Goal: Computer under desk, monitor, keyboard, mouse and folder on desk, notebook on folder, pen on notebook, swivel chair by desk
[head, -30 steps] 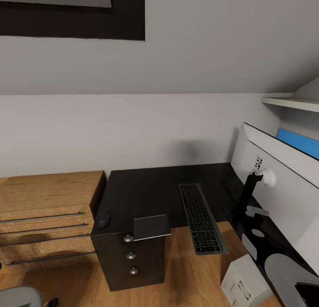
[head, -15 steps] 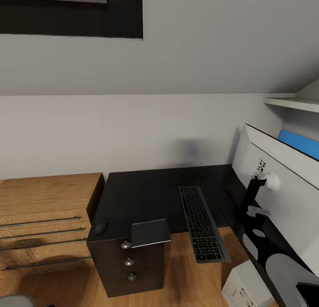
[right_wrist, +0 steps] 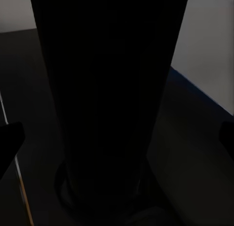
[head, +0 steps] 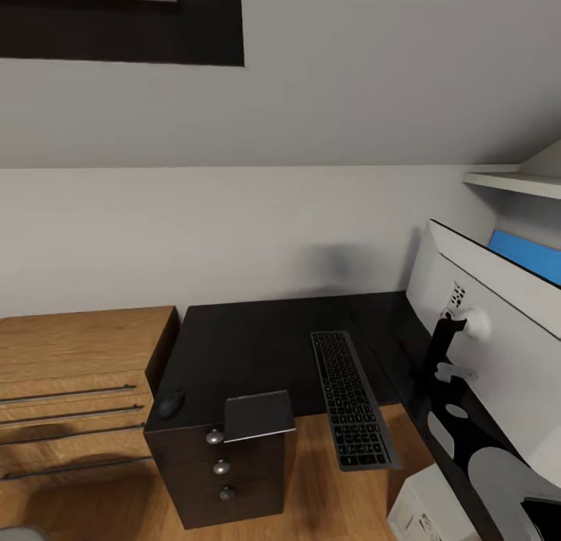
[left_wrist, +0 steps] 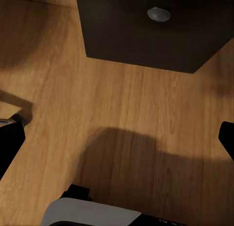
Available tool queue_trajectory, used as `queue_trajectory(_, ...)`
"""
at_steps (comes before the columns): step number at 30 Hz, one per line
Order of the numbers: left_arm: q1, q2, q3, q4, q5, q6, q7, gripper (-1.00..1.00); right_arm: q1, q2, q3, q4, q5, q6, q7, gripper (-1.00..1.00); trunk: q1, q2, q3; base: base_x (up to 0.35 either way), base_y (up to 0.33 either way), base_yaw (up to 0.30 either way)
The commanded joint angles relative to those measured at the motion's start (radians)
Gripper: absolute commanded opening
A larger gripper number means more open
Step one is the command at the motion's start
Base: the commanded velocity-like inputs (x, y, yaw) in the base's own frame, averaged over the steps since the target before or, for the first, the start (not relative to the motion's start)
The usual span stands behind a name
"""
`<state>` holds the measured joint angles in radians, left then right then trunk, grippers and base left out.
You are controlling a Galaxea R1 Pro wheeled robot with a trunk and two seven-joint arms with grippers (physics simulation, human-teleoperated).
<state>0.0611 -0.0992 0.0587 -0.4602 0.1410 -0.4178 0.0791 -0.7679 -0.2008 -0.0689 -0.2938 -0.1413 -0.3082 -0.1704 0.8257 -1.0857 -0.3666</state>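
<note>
The black-topped desk (head: 257,334) carries the keyboard (head: 351,397), whose near end overhangs the front edge. Near the left corner lies the mouse (head: 171,402). The grey notebook (head: 259,415) juts out over the drawer unit (head: 222,467). At the right, the monitor (head: 499,330) shows its white back on a black stand (head: 436,358). The computer (head: 425,510) sits on the floor below. My right gripper (right_wrist: 117,138) is open, close in front of the dark stand column (right_wrist: 107,89). My left gripper (left_wrist: 117,138) hangs open over the wooden floor (left_wrist: 122,99). Folder and pen are out of view.
Low wooden shelving (head: 74,369) stands against the desk's left side. A blue panel (head: 526,252) and a white shelf (head: 514,182) lie behind the monitor. The sloped wall holds a dark skylight frame (head: 117,26). A drawer knob (left_wrist: 158,13) shows above the floor.
The head camera has shifted, so the desk and shelving sit slightly lower and further left in the picture. Keyboard, mouse, notebook and monitor keep their places on the desk.
</note>
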Motion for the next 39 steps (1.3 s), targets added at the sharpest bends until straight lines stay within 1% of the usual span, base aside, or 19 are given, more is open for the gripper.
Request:
queue_trajectory(1,0.0,-0.001,0.002,-0.001,0.003,-0.001,-0.001,1.0,-0.001,0.0,0.001,0.001,-0.01,-0.005,0.002,1.0,0.0,-0.001,-0.001,0.022,-0.023,0.0)
queue_trajectory(10,0.0,-0.001,0.004,-0.001,0.005,-0.001,-0.001,1.0,-0.001,0.0,0.001,0.002,-0.011,-0.006,0.002,1.0,0.0,-0.001,-0.001,0.009,-0.007,0.0)
queue_trajectory(20,0.0,0.0,0.004,-0.001,0.005,-0.001,-0.001,1.0,-0.001,0.0,0.001,0.002,-0.011,-0.006,0.002,1.0,0.0,-0.001,-0.001,0.132,-0.001,0.0)
queue_trajectory(30,0.0,0.0,0.004,-0.001,0.005,-0.001,-0.001,1.0,-0.001,0.0,0.001,0.002,-0.011,-0.006,0.002,1.0,0.0,-0.001,-0.001,0.013,0.0,0.0)
queue_trajectory(31,0.0,0.0,0.004,-0.001,0.005,-0.001,-0.001,1.0,-0.001,0.0,0.001,0.002,-0.011,-0.006,0.002,-1.0,0.0,-0.001,-0.001,0.001,0.0,0.0)
queue_trajectory(39,0.0,0.0,0.004,-0.001,0.005,-0.001,-0.001,1.0,-0.001,0.0,0.001,0.001,-0.011,-0.008,0.002,-1.0,0.0,-0.001,-0.001,0.0,0.0,0.0)
